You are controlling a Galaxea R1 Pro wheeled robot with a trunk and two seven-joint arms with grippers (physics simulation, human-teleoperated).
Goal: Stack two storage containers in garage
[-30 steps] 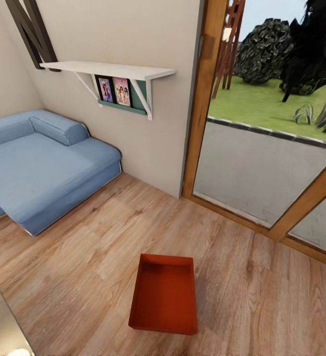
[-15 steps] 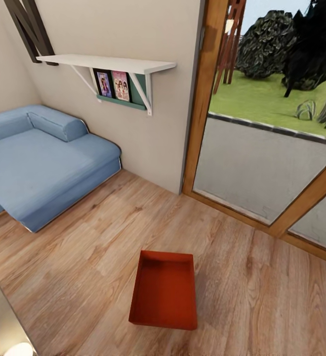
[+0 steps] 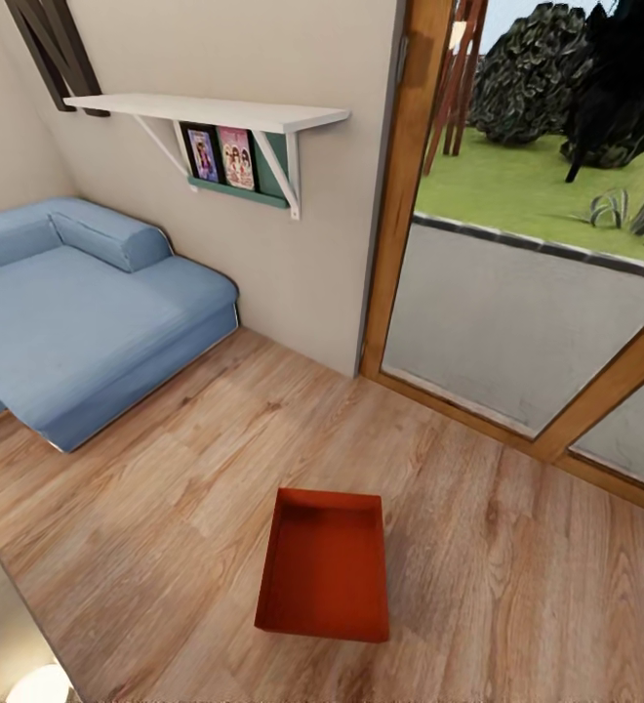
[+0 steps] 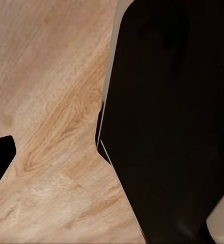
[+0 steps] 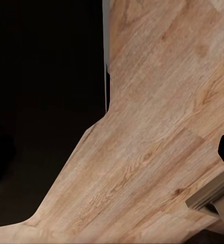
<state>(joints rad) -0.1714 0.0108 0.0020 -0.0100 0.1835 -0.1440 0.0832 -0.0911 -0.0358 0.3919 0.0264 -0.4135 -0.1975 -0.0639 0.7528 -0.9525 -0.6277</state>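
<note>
One red-orange storage container [image 3: 324,564] lies open side up and empty on the light wood plank floor [image 3: 166,508] of the living room, in the lower centre of the head view. It stands well apart from the blue sofa [image 3: 78,312] at the left and from the wood-framed glass door [image 3: 517,322] at the right. A white wall shelf [image 3: 205,110] hangs above the sofa. Both wrist views show plank floor beside a large black shape; whether either gripper is parted or closed cannot be told.
</note>
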